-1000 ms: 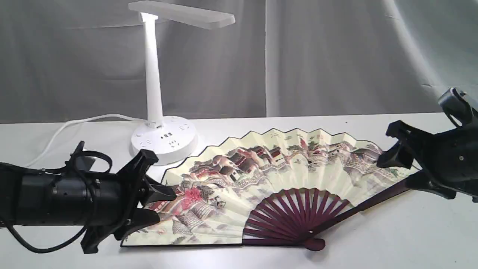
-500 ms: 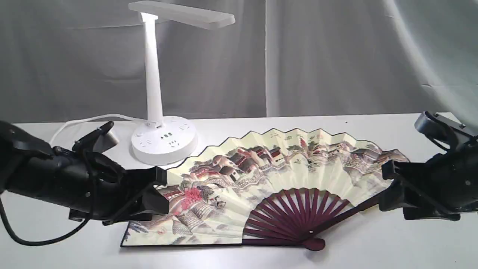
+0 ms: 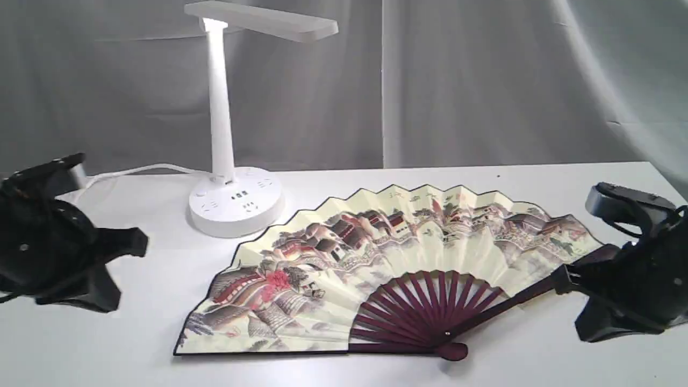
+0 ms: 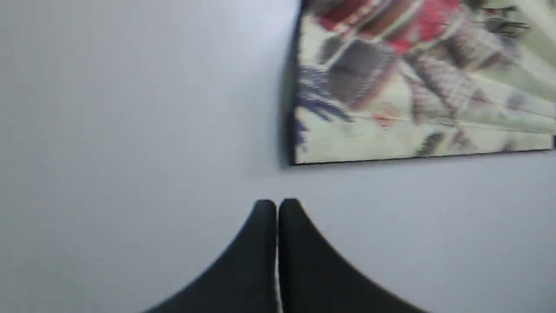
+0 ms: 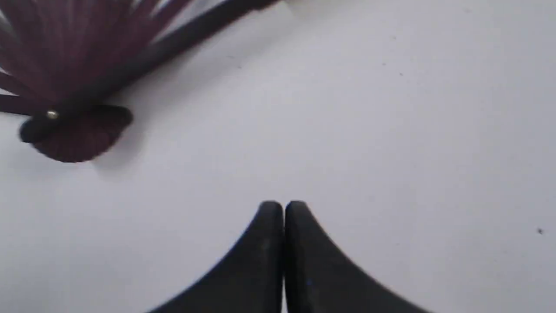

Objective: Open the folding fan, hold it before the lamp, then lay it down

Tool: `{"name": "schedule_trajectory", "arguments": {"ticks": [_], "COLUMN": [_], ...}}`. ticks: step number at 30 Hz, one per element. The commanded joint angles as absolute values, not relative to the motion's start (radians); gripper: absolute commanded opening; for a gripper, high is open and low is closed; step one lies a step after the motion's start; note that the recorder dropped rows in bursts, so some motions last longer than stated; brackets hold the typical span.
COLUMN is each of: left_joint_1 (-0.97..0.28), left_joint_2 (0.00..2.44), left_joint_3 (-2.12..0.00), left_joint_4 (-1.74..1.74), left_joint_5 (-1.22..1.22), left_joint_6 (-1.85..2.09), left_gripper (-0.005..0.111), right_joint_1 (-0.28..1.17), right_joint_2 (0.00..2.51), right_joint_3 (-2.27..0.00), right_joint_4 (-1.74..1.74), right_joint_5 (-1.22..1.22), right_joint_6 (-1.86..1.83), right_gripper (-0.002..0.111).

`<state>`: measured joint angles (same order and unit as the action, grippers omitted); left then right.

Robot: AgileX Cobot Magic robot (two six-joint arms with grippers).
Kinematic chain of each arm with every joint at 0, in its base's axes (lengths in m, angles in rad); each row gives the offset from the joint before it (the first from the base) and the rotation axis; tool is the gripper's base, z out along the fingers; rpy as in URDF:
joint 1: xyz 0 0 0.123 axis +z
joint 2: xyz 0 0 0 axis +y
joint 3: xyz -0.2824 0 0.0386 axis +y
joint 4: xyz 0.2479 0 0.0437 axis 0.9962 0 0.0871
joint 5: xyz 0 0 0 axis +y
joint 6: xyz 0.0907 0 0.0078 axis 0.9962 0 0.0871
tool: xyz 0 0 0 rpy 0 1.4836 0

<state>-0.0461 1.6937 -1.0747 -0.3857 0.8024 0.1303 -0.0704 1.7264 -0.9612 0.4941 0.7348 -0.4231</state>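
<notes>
The folding fan point(image 3: 398, 252) lies spread open and flat on the white table, cream leaf painted with houses and red trees, maroon ribs meeting at the pivot point(image 5: 52, 115). The white lamp point(image 3: 221, 107) stands behind its left end on a round base point(image 3: 236, 201). My left gripper point(image 3: 137, 243) hovers left of the fan, apart from it, fingers point(image 4: 265, 217) shut on nothing; the fan's corner point(image 4: 391, 95) shows beyond them. My right gripper point(image 3: 560, 279) sits by the fan's right guard, shut and empty, with its fingers point(image 5: 271, 217) over bare table.
The lamp's white cord point(image 3: 134, 172) runs left along the back of the table point(image 3: 537, 349). A grey curtain point(image 3: 484, 80) hangs behind. The lamp's bar head point(image 3: 269, 20) reaches out above the fan's left half.
Both grippers have drawn back from the fan's ends, the left one far to the left, the right one down and to the right. The fan stays flat on the table.
</notes>
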Motion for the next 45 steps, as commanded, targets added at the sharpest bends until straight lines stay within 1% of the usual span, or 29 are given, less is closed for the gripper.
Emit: {"name": "schedule_trajectory", "arguments": {"ticks": [1,6,13,19,27,33,45], "left_joint_1": [0.027,0.047,0.047,-0.004,-0.005,-0.005,-0.005], "left_joint_2": [1.682,1.682,1.680,1.651,1.621,1.575,1.385], "left_joint_3": [-1.077,-1.077,-1.075,-1.058,-1.058,-1.052,-0.945], "left_joint_4": [-0.324,-0.177,-0.133,-0.047,-0.091,-0.091,-0.091], "left_joint_5": [0.871,0.886,0.889,0.856,0.880,0.884,0.834], "left_joint_6": [0.101,0.013,0.000,-0.021,0.006,0.008,0.028], "left_gripper": [0.000,0.000,0.000,0.000,0.000,0.000,0.000], "right_joint_1": [-0.068,-0.068,-0.068,-0.068,-0.068,-0.068,-0.068], "right_joint_2": [1.715,1.694,1.586,1.544,1.538,1.487,1.335], "right_joint_3": [-0.967,-0.967,-0.967,-0.967,-0.962,-0.962,-0.962], "right_joint_4": [0.340,0.223,0.202,0.194,0.169,0.116,0.065], "right_joint_5": [0.745,0.779,0.789,0.799,0.867,0.881,0.910], "right_joint_6": [-0.285,-0.190,-0.179,-0.179,-0.194,-0.194,-0.172], "right_gripper": [0.000,0.000,0.000,0.000,0.000,0.000,0.000]}}
